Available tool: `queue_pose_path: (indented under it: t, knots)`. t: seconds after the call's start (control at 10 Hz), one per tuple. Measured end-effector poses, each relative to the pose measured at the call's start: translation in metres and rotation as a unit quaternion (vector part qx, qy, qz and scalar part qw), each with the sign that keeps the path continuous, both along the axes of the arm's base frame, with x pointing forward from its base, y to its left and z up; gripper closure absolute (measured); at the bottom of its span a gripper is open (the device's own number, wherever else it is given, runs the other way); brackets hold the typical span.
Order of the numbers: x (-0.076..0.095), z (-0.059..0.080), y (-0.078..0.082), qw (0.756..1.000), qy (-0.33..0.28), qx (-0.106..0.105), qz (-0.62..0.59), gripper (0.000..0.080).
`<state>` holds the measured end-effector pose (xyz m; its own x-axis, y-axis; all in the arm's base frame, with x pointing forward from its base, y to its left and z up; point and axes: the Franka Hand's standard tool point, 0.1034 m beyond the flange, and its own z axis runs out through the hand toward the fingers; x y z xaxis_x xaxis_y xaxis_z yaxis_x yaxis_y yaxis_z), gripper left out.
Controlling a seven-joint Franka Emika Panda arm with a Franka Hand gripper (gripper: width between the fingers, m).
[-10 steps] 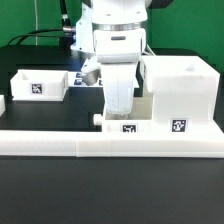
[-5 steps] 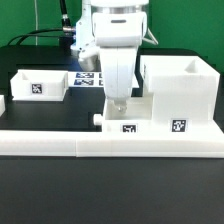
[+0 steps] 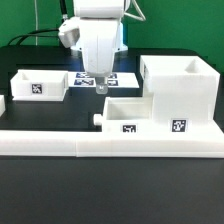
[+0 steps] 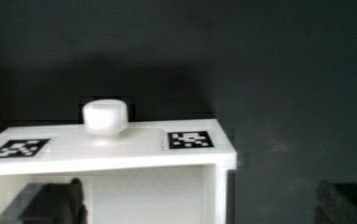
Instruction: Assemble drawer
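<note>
A small white open-top drawer box [image 3: 128, 113] with a tag and a knob [image 3: 97, 120] stands against the large white casing [image 3: 180, 92] at the exterior view's right. A second small box [image 3: 40, 85] stands at the left. My gripper [image 3: 100, 87] hangs open and empty above the table, up and to the left of the first box. In the wrist view the box [image 4: 130, 190] shows its knob [image 4: 104, 115] and two tags. My gripper [image 4: 201, 205] has dark fingertips [image 4: 50, 205] wide apart, touching nothing.
The long low white L-shaped rail [image 3: 110, 145] runs along the front of the table, right in front of the box and casing. The marker board [image 3: 115, 78] lies flat behind my gripper. Black cables hang at the back left.
My gripper has risen out of the small box beside the casing and moved to the exterior view's left and back. The box has stayed in place.
</note>
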<state>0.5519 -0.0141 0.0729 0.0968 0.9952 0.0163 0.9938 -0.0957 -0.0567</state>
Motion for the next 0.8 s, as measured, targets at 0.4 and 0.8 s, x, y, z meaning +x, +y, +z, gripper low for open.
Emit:
queue_pose_path:
  t: [0.4, 0.8]
  knots:
    - [0.004, -0.006, -0.012, 0.999, 0.003, 0.020, 0.031, 0.0150]
    - [0.039, -0.016, -0.038, 0.995, 0.001, 0.093, 0.030, 0.0150]
